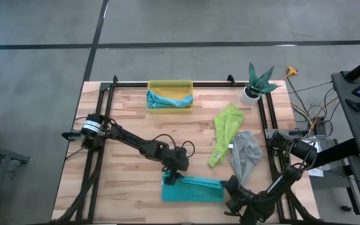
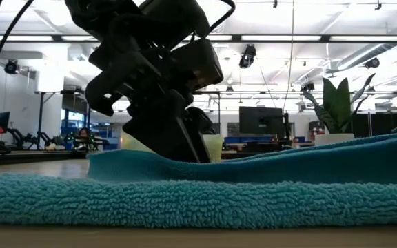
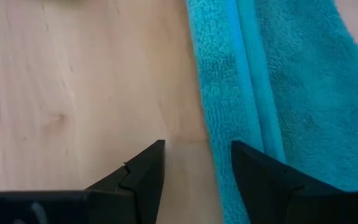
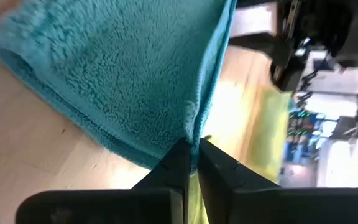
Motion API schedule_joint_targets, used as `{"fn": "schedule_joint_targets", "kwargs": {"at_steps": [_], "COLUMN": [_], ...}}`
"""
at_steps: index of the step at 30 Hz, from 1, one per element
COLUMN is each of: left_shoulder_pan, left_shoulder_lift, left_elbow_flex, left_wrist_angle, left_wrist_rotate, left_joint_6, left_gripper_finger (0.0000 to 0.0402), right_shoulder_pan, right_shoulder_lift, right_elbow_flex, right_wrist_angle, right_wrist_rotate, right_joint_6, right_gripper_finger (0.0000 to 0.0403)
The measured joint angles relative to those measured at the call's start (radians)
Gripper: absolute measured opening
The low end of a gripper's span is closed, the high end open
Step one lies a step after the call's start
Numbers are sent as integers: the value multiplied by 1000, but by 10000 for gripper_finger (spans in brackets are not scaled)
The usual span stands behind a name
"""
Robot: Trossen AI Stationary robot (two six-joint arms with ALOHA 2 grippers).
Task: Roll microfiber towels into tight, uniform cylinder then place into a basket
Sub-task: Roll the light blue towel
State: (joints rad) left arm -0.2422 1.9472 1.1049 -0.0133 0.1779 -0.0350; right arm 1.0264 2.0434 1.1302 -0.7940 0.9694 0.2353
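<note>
A: Teal towel (image 1: pixel 192 189) folded flat near the table's front edge. Right gripper (image 4: pixel 193 163) pinched tight on its raised hem.

B: Left gripper (image 3: pixel 196 163) down at the towel's left end, fingers parted, straddling bare wood beside the edge.

A: Yellow basket (image 1: pixel 170 84) at the back, light blue towel (image 1: pixel 166 101) inside. Lime green towel (image 1: pixel 225 131) and grey towel (image 1: pixel 245 155) loose, right of centre.

Teal towel (image 1: pixel 192 189); lime green towel (image 1: pixel 225 132); grey towel (image 1: pixel 245 155); light blue towel (image 1: pixel 166 100) in translucent yellow basket (image 1: pixel 170 84).

Teal towel's (image 2: pixel 205 200) far edge behind left gripper (image 2: pixel 185 148) — basket (image 2: pixel 212 146) mostly hidden
</note>
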Motion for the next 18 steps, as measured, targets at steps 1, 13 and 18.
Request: {"fn": "schedule_joint_targets", "kwargs": {"at_steps": [1, 13, 18], "left_shoulder_pan": [-4, -66, -79], "left_shoulder_lift": [0, -2, -2], "left_elbow_flex": [0, -1, 1], "left_wrist_angle": [2, -3, -2], "left_wrist_rotate": [-3, -69, -93], "left_joint_6": [-11, -39, -76], "left_gripper_finger": [169, 169, 169], "right_shoulder_pan": [-3, -21, -24], "right_shoulder_lift": [0, -5, -5], "right_elbow_flex": [-4, -10, -7], "right_wrist_angle": [-3, -22, -37], "right_wrist_rotate": [-14, -62, -123], "right_joint_6": [15, 117, 192], "right_gripper_finger": [22, 22, 22]}}
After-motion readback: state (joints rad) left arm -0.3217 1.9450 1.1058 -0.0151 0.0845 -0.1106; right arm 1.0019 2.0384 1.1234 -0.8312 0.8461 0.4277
